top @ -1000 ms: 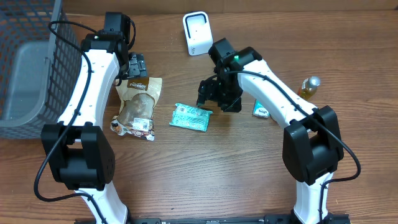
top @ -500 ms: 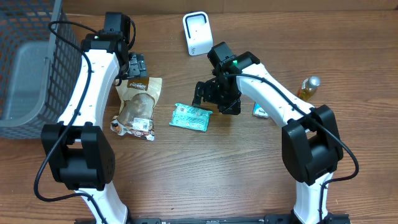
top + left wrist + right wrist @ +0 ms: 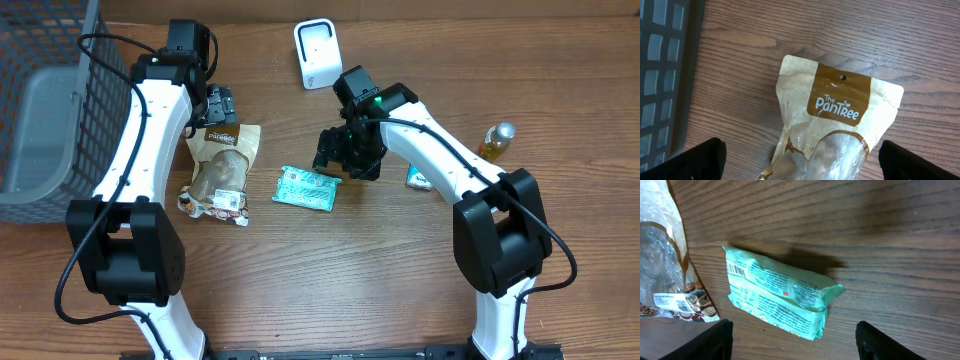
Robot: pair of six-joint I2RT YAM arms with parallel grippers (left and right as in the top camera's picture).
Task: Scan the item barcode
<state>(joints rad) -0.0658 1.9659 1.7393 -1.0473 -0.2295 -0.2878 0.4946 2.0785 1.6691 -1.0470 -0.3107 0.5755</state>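
A mint-green packet (image 3: pixel 307 188) lies flat on the wooden table, its barcode (image 3: pixel 736 270) showing at its left end in the right wrist view. My right gripper (image 3: pixel 338 160) hovers just right of the green packet (image 3: pixel 782 297). It is open (image 3: pixel 795 347), and the packet's near corner reaches toward the gap without touching either finger. The white scanner (image 3: pixel 316 54) stands at the back centre. My left gripper (image 3: pixel 220 106) is open (image 3: pixel 802 167) over the top of a brown "The PanTree" pouch (image 3: pixel 840 107), which lies on the table (image 3: pixel 222 165).
A dark wire basket (image 3: pixel 45 100) holding a grey bin fills the left edge, its mesh (image 3: pixel 662 75) close to my left gripper. A small green-and-white pack (image 3: pixel 420 178) lies partly under my right forearm, and a yellow bottle (image 3: pixel 497 140) stands to the right of my right arm.
My right gripper has edged a little left toward the green packet and its jaws have narrowed slightly. The left arm and all items stay put.
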